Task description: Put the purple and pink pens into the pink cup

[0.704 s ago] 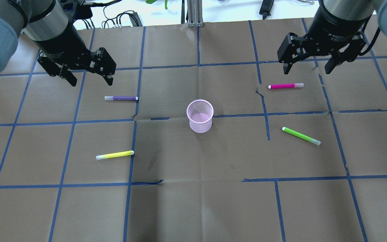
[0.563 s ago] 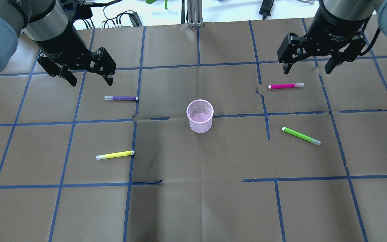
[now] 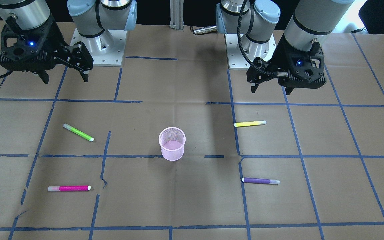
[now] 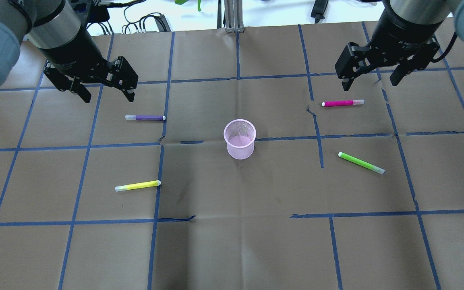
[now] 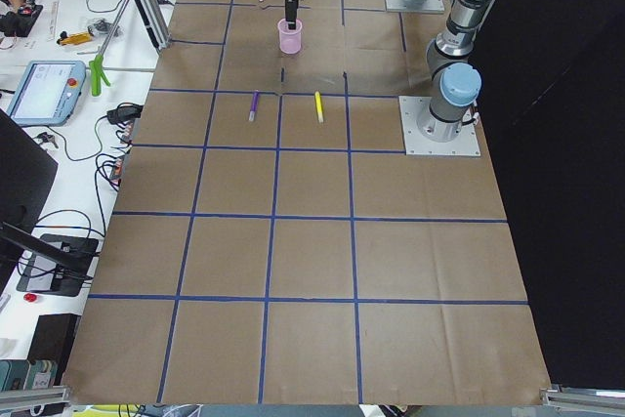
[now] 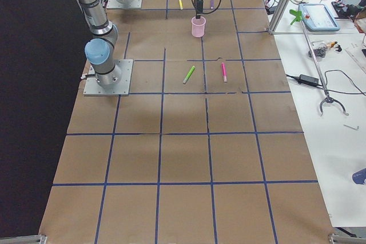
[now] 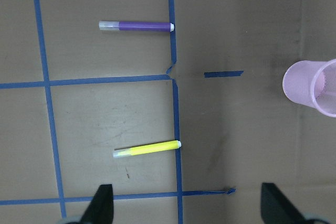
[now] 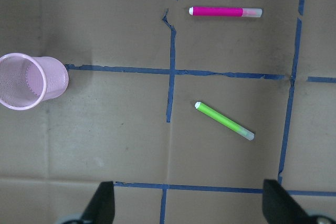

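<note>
A pink mesh cup (image 4: pixel 239 139) stands upright at the table's middle, empty; it also shows in the front view (image 3: pixel 172 143). A purple pen (image 4: pixel 145 117) lies flat to its left, and shows in the left wrist view (image 7: pixel 136 25). A pink pen (image 4: pixel 342 103) lies flat to the cup's right, and shows in the right wrist view (image 8: pixel 226 11). My left gripper (image 4: pixel 107 95) is open and empty, hovering behind and left of the purple pen. My right gripper (image 4: pixel 371 82) is open and empty, hovering just behind the pink pen.
A yellow pen (image 4: pixel 137 185) lies front-left of the cup and a green pen (image 4: pixel 361 162) front-right. Brown paper with blue tape lines (image 4: pixel 236 217) covers the table. Cables and a metal post (image 4: pixel 230 16) sit at the far edge.
Both grippers are about where they were. The pens and cup have not moved.
</note>
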`<action>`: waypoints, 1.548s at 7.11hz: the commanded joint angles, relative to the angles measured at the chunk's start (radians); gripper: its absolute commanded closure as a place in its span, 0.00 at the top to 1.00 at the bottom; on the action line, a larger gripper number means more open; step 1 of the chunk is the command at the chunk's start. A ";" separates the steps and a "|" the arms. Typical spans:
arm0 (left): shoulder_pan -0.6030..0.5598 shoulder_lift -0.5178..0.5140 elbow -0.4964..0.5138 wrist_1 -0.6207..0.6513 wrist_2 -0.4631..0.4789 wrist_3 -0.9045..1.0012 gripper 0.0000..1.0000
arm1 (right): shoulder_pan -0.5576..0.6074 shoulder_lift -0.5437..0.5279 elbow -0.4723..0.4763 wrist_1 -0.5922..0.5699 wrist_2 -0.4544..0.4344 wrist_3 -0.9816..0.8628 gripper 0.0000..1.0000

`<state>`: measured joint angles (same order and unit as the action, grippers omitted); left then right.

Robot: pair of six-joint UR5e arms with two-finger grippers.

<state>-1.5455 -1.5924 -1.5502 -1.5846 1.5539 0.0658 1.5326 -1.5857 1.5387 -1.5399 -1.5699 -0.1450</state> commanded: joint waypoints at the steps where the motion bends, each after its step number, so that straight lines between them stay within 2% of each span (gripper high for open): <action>1: 0.002 -0.007 0.001 0.002 0.000 0.002 0.98 | -0.032 0.007 0.003 -0.005 0.005 -0.115 1.00; 2: 0.005 -0.012 0.001 0.006 0.002 0.014 0.98 | -0.049 0.010 0.018 -0.009 0.008 -0.190 1.00; 3: 0.007 -0.018 0.001 0.009 0.002 0.040 0.98 | -0.058 0.009 0.065 -0.069 0.010 -0.311 1.00; 5: 0.007 -0.037 0.001 0.055 0.002 0.339 0.98 | -0.064 0.010 0.206 -0.326 -0.007 -0.622 1.00; 6: 0.007 -0.040 0.001 0.073 0.002 0.490 0.98 | -0.071 0.009 0.256 -0.372 -0.006 -0.807 1.00; 7: 0.008 -0.043 -0.001 0.099 0.005 0.641 0.98 | -0.077 0.009 0.291 -0.374 -0.013 -0.914 1.00; 9: 0.007 -0.072 0.001 0.138 0.012 1.009 0.97 | -0.080 0.010 0.302 -0.376 -0.021 -1.116 1.00; 10: 0.007 -0.072 -0.001 0.140 0.011 1.142 0.96 | -0.080 0.041 0.304 -0.378 -0.021 -1.175 1.00; 11: 0.007 -0.080 -0.013 0.171 0.003 1.283 0.95 | -0.080 0.117 0.299 -0.402 -0.019 -1.203 1.00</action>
<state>-1.5384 -1.6643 -1.5537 -1.4401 1.5627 1.1736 1.4533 -1.5361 1.8392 -1.9226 -1.5898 -1.2895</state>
